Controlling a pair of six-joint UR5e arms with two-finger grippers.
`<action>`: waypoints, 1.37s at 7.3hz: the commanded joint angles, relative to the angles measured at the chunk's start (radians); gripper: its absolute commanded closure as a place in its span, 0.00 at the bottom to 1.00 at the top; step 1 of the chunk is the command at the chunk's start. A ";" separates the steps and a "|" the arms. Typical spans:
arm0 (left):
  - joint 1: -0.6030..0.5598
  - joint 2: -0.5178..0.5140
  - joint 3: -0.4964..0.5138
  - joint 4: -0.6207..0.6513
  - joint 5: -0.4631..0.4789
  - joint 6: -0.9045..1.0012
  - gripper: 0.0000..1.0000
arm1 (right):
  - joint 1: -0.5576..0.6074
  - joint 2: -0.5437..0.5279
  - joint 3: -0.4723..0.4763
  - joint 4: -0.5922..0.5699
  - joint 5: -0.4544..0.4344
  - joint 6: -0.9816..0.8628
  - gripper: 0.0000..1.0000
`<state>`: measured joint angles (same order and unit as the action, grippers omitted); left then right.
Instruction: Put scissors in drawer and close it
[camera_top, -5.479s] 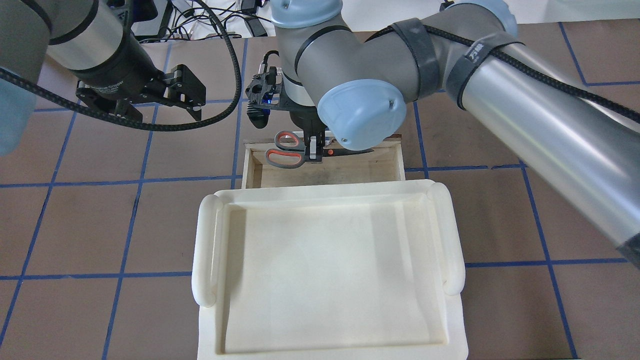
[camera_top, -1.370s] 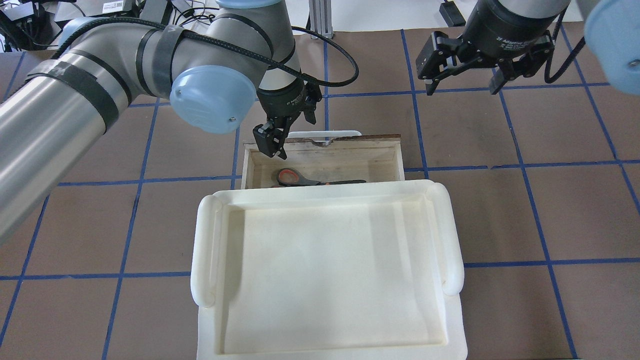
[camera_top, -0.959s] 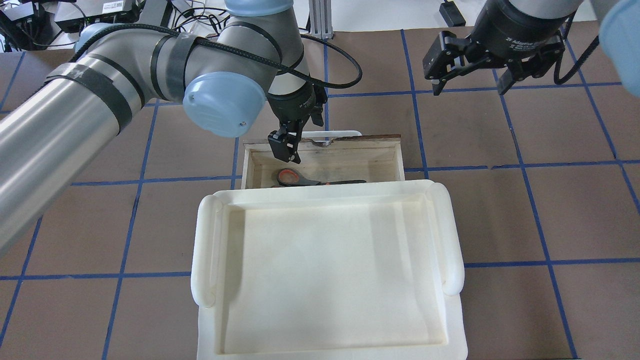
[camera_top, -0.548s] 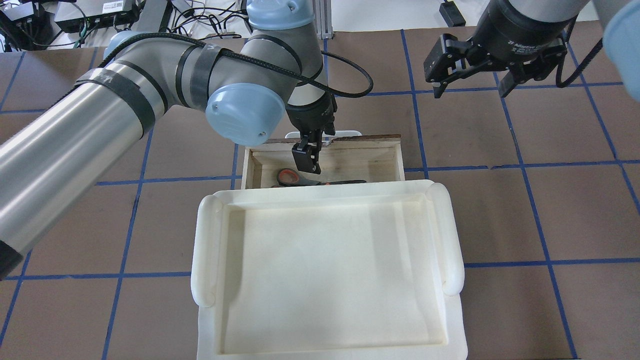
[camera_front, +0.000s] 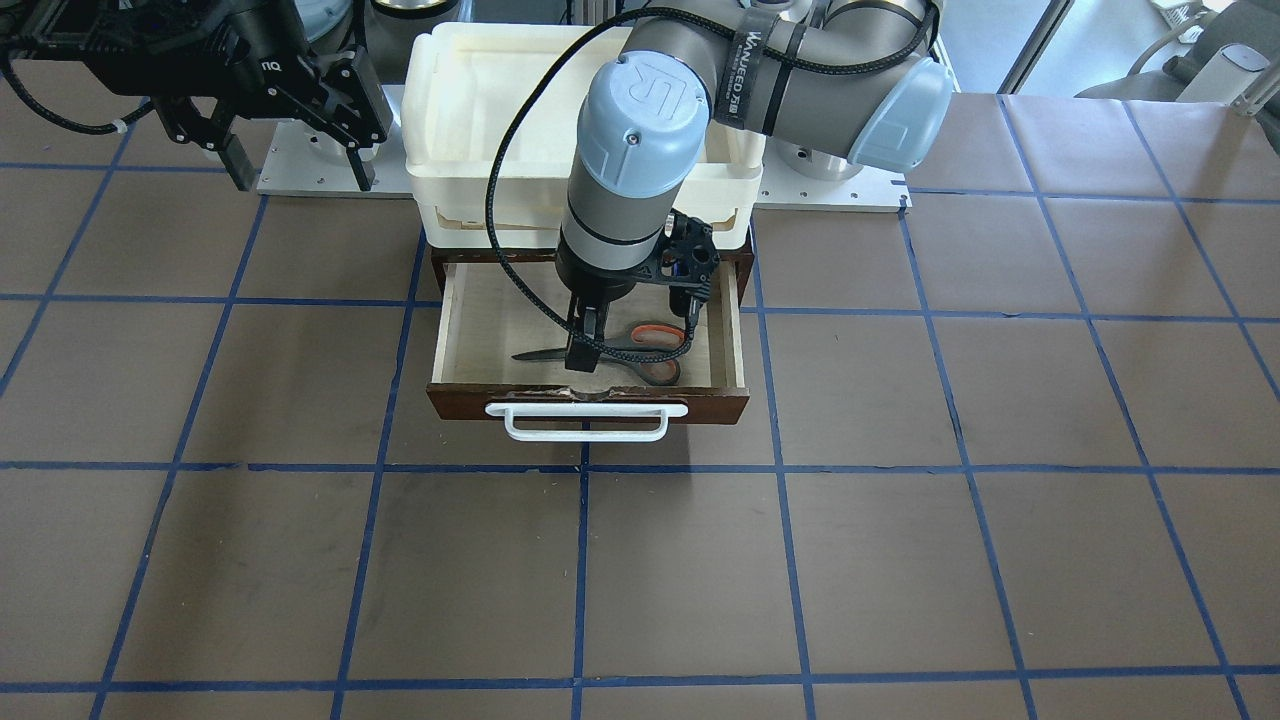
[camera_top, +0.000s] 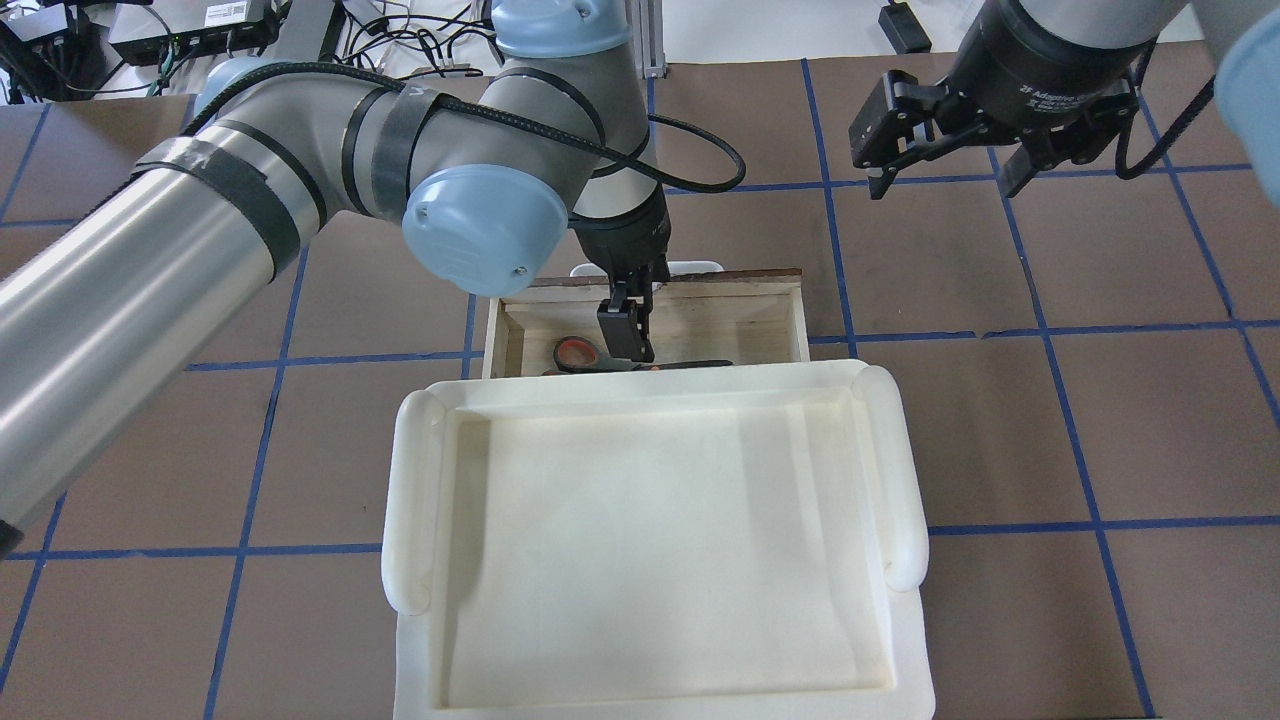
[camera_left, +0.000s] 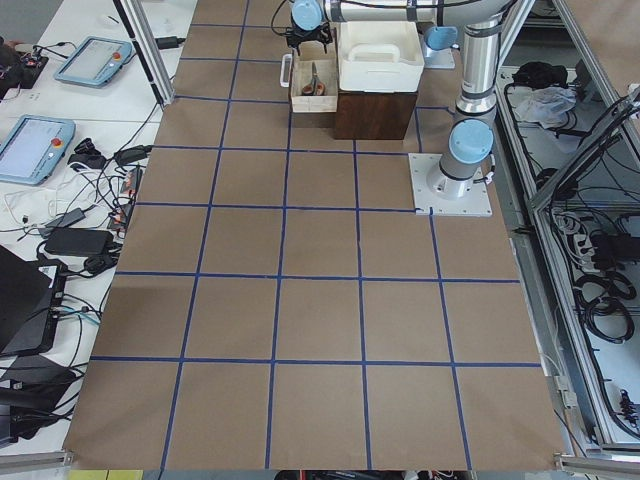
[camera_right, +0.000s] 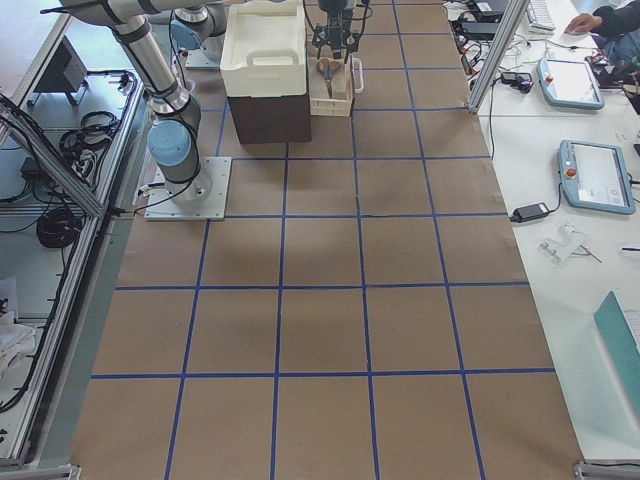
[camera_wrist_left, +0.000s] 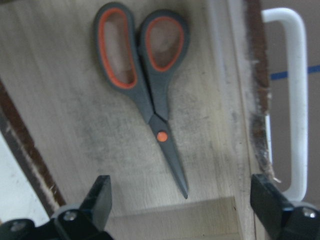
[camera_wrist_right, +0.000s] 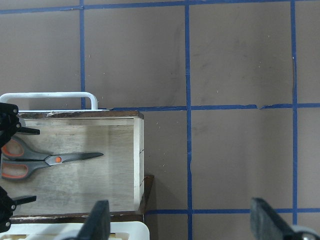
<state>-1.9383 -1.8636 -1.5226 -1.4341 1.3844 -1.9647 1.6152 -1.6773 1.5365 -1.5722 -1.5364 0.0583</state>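
Brown counter (camera_top: 1100, 420) crossed by blue tape lines (camera_top: 1000, 332), and in the middle of it a dark cabinet (camera_right: 268, 118) with a big white tray (camera_top: 408, 480) sitting on top. Out of the cabinet's far side the drawer (camera_front: 720, 407) stands pulled open, pale plywood floor on show, white bar handle (camera_front: 585, 435) on its dark front.

And there they are, the scissors (camera_wrist_left: 159, 127), flat on the drawer floor! Grey-and-orange loops point toward the robot's left, and the closed dark blades point toward its right. They lie along the drawer's width. From overhead the tray's rim hides the near edge of them.

The left hand (camera_top: 628, 335) is right over the drawer, pointing down above the scissors' middle. Its wrist camera tells the story: fingers spread wide, one tip by the cabinet side, the other by the drawer's front wall and the handle. The scissors lie free between the two tips, with nothing gripped. How far above the blades the fingertips hang, I cannot tell.

Over on the right, the right hand (camera_top: 945, 180) hangs above bare counter, well apart from the drawer. Its fingers are wide too, and it is empty. Its own camera looks straight down on the drawer's right end, with the scissors in the frame and blue grid lines all around.
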 joint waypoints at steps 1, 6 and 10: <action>0.012 0.012 0.002 -0.003 0.093 0.219 0.00 | 0.000 -0.004 0.001 0.003 -0.002 0.000 0.00; 0.067 -0.032 0.018 0.096 0.251 1.330 0.00 | 0.000 -0.025 0.004 0.060 -0.005 0.002 0.00; 0.070 -0.152 0.140 0.144 0.117 1.618 0.00 | 0.000 -0.024 0.007 0.051 -0.005 0.003 0.00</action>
<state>-1.8693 -1.9717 -1.4146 -1.3013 1.5149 -0.3854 1.6163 -1.7019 1.5424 -1.5167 -1.5419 0.0609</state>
